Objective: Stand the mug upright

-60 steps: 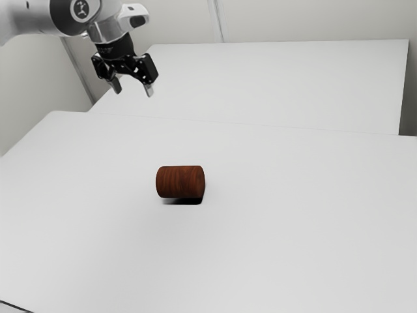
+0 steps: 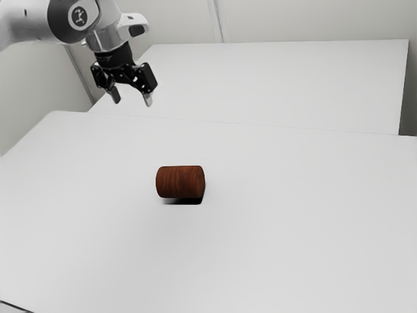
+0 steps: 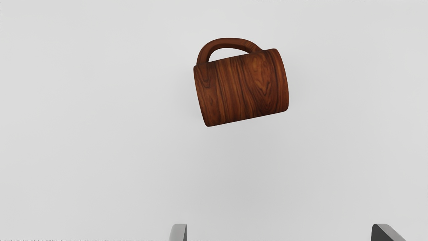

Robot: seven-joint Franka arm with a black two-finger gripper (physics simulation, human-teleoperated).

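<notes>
High over the table, toward the exterior view's upper left, my gripper point(image 2: 131, 100) is open and holds nothing. The brown wood-grain mug point(image 2: 180, 182) lies on its side on the white table, below the gripper and farther toward the exterior view's right. Its handle is hidden in that view. From the wrist view, the mug point(image 3: 242, 88) shows its side wall and a curved handle point(image 3: 229, 43), on the side away from my fingers. The gripper point(image 3: 279, 231) has its two fingertips wide apart, with a gap between them and the mug.
The white table point(image 2: 273, 241) spreads around the mug. Behind it stands another white surface point(image 2: 280, 81), with pale walls point(image 2: 313, 19) at the back.
My gripper has come down slightly, still open and above the table. The mug lies as before.
</notes>
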